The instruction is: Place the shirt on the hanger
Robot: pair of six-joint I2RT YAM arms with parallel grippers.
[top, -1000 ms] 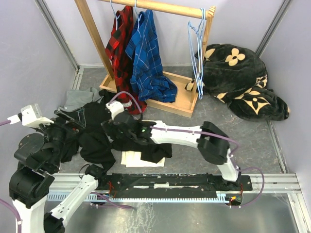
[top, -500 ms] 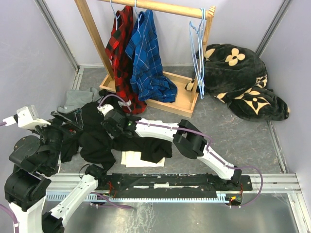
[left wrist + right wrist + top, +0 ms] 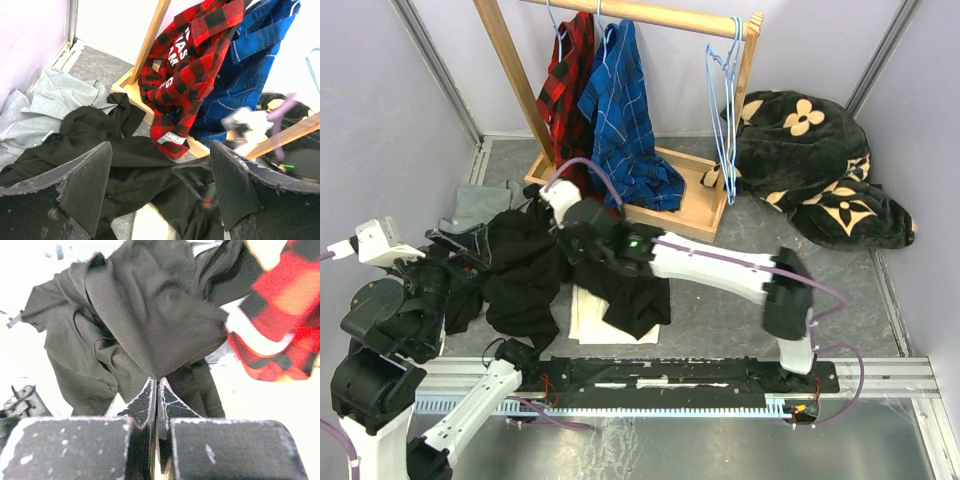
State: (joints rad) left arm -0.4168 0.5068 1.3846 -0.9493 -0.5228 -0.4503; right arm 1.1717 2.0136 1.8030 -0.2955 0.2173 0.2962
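Right fingers (image 3: 144, 401) pinched tight on a fold of the shirt (image 3: 145, 325); left fingers (image 3: 87, 180) spread wide, empty.

Right arm (image 3: 720, 268) reaches long and low from its base at the near right. The elbow is raised and the forearm runs leftward across the middle to a wrist tipped downward. The right tool (image 3: 156, 384) has both fingers (image 3: 142, 402) pressed flat together, pinching a fold of the shirt (image 3: 150, 315) at their tips. Left arm (image 3: 390, 335) sits folded tight at the near left, its joints stacked one over another and its wrist aimed rightward, toward the other arm. The left tool (image 3: 161, 160) stands with its two dark, scuffed fingers spread wide, gripping nothing.
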